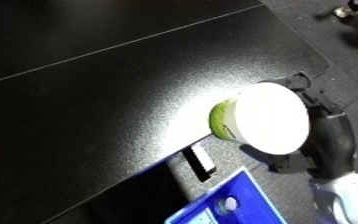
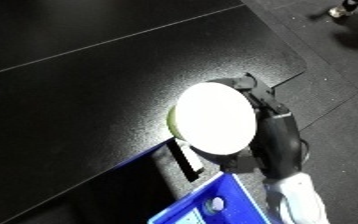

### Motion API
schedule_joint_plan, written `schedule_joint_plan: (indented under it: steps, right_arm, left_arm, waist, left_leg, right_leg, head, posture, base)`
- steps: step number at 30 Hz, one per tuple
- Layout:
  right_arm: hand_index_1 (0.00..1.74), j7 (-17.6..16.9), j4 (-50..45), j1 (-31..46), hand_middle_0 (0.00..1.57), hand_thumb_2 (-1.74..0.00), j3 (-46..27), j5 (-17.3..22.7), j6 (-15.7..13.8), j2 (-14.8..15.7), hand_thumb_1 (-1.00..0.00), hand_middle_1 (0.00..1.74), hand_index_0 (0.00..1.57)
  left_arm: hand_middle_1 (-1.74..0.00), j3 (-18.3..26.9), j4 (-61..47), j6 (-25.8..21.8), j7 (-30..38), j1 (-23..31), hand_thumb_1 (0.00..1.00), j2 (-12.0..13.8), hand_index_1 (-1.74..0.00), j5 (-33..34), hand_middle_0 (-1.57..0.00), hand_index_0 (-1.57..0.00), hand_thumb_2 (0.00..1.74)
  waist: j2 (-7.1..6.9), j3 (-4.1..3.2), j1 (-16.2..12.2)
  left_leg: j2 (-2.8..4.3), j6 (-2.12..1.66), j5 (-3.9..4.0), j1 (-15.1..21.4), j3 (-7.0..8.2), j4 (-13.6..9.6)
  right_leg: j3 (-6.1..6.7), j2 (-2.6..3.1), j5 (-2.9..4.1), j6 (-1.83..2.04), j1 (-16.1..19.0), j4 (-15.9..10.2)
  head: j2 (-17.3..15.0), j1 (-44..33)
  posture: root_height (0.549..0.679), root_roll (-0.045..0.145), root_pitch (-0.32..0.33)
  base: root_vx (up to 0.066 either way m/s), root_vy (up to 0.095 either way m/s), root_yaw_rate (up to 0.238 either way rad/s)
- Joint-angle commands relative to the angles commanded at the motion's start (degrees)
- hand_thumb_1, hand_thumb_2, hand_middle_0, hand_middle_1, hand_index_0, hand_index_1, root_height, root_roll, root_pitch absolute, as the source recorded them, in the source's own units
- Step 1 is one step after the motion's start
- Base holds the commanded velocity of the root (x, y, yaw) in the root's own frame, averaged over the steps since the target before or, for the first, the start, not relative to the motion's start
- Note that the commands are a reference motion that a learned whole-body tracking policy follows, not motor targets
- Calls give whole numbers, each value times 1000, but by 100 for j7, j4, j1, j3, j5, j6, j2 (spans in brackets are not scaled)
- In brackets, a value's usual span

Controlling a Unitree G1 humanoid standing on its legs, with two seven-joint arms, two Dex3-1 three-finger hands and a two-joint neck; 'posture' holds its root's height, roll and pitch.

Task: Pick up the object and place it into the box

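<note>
Tub (image 1: pixel 246 120), round, green with white lid: rigid, probably light, smooth-sided; right hand (image 2: pixel 278 132) clasps its rim, just beyond blue bin (image 1: pixel 233 205).

Black table (image 1: pixel 95 100), matte and finely speckled, with a thin straight seam running across its top, spans the area left of and beyond the right hand (image 2: pixel 278 135); its rounded corner lies just beyond the hand, dark textured floor (image 2: pixel 335 90) past that edge.

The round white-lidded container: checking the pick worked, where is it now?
The container is held in the right hand at the views' right, above the black table's edge, just beyond the blue bin.
</note>
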Motion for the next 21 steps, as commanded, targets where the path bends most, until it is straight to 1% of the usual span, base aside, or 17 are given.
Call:
schedule_joint_plan:
  steps: [5,7,9,12,15,17,21]
  right_arm:
    - [1479,-182,156,832,1334,-1479,-529,54,-601,205,-850,1479,1334]
    - [1479,-203,321,1137,1334,-1479,-678,122,-753,320,-850,1479,1334]
    - [1479,-168,578,1415,1334,-1479,-765,108,-820,416,-850,1479,1334]
    - [1479,61,1069,1778,1334,-1479,-823,214,-808,497,-850,1479,1334]
    - [1479,521,1628,2005,1334,-1479,-785,671,-695,544,-850,1479,1334]
    - [1479,818,2055,2074,1334,-1479,-680,935,-618,560,-850,1479,1334]
    - [1479,1188,2919,2010,1334,-1479,-366,1404,-473,603,-850,1479,1334]
  left_arm:
    - [0,124,-6,-211,-71,119,0,-106,0,-127,0,0,0]
    - [0,178,-26,-249,-91,178,0,-147,0,-152,0,0,0]
    - [0,242,-19,-282,-118,242,0,-185,0,-196,0,0,0]
    - [0,314,24,-329,-169,337,0,-229,0,-228,0,0,0]
    - [0,305,77,-347,-209,402,0,-226,0,-215,0,0,0]
    - [0,263,97,-330,-229,414,0,-202,0,-178,0,0,0]
    - [0,119,118,-257,-264,345,0,-136,0,-89,0,0,0]
  waist:
    - [26,16,-247]
    - [39,31,-338]
    - [46,56,-432]
    - [46,94,-559]
    - [55,118,-629]
    - [74,127,-647]
    - [144,136,-637]
  left_leg:
    - [46,16,-36,122,174,-96]
    - [59,17,-50,159,243,-118]
    - [75,23,-71,206,308,-122]
    - [94,42,-103,293,390,-135]
    - [88,54,-112,380,427,-182]
    - [68,60,-102,444,427,-233]
    - [8,70,-65,551,393,-343]
  right_leg:
    - [112,67,19,23,12,-97]
    - [149,90,38,32,14,-143]
    - [185,114,47,33,26,-169]
    - [241,155,48,22,55,-185]
    - [284,191,49,11,92,-205]
    - [305,208,56,1,130,-239]
    - [333,226,66,-20,191,-296]
  head:
    - [65,108]
    - [31,217]
    - [-70,311]
    - [-296,499]
    - [-584,724]
    - [-792,907]
    - [-1167,1344]
  posture:
    - [633,54,-16]
    - [634,55,-14]
    - [634,57,-15]
    - [635,58,-19]
    - [635,59,-23]
    - [636,60,-26]
    - [637,61,-31]
  base:
    - [-12,40,-217]
    - [-28,44,-197]
    - [-14,49,-201]
    - [2,41,-173]
    - [2,15,-100]
    - [7,1,-58]
    - [9,-9,-23]
